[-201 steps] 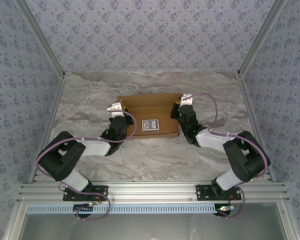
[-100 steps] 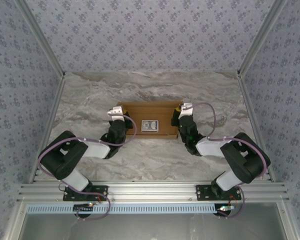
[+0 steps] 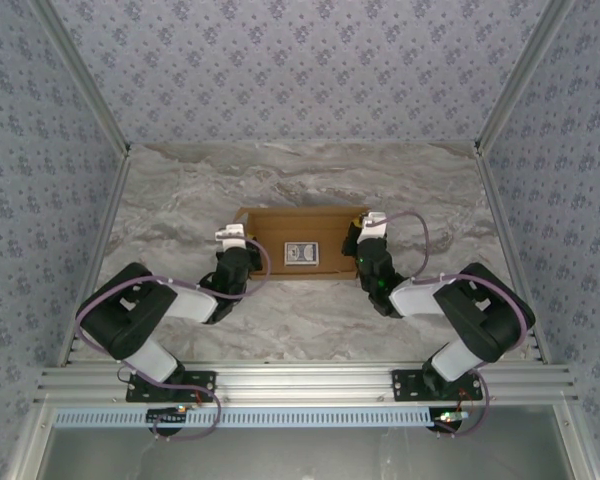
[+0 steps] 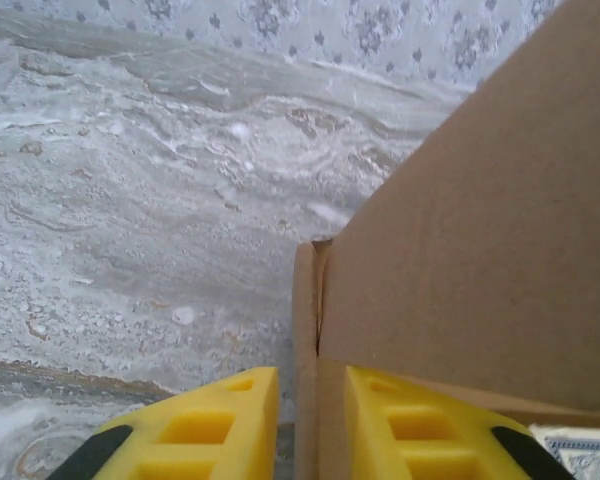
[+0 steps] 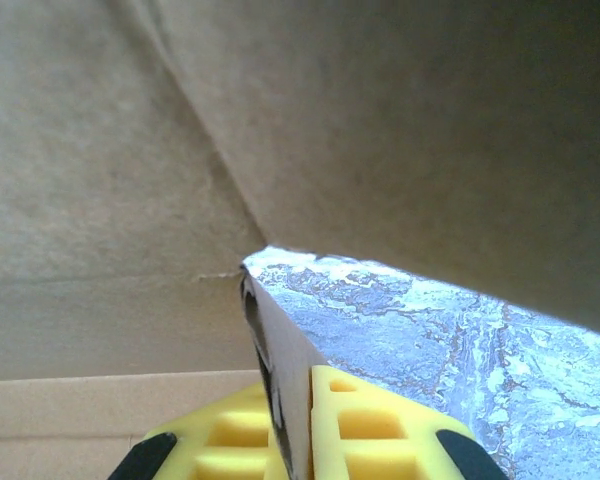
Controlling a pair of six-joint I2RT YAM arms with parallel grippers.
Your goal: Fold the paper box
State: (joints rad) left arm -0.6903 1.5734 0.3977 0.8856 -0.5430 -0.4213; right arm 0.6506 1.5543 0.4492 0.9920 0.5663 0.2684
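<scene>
The paper box (image 3: 280,228) is a shallow brown cardboard tray in mid-table, its back panel tilted up. A small blue patterned card (image 3: 301,253) lies inside it. My left gripper (image 3: 232,238) straddles the box's left side wall (image 4: 307,330) near its rear corner. One yellow finger (image 4: 220,415) stands a small gap off the wall, so the gripper (image 4: 312,375) is open. My right gripper (image 3: 364,228) is shut on the right side wall (image 5: 280,320), pads (image 5: 380,425) pressed against it. The raised panel (image 5: 410,130) leans over my right gripper (image 5: 292,378).
Marble-patterned tabletop (image 3: 300,310) surrounds the box, with patterned walls (image 3: 40,150) on three sides. An aluminium rail (image 3: 300,382) with both arm bases runs along the near edge. The blue card's corner (image 4: 580,450) shows beside my left fingers.
The box's back panel has swung up, so the box looks shorter from above. Both grippers have moved toward the near edge along the side walls.
</scene>
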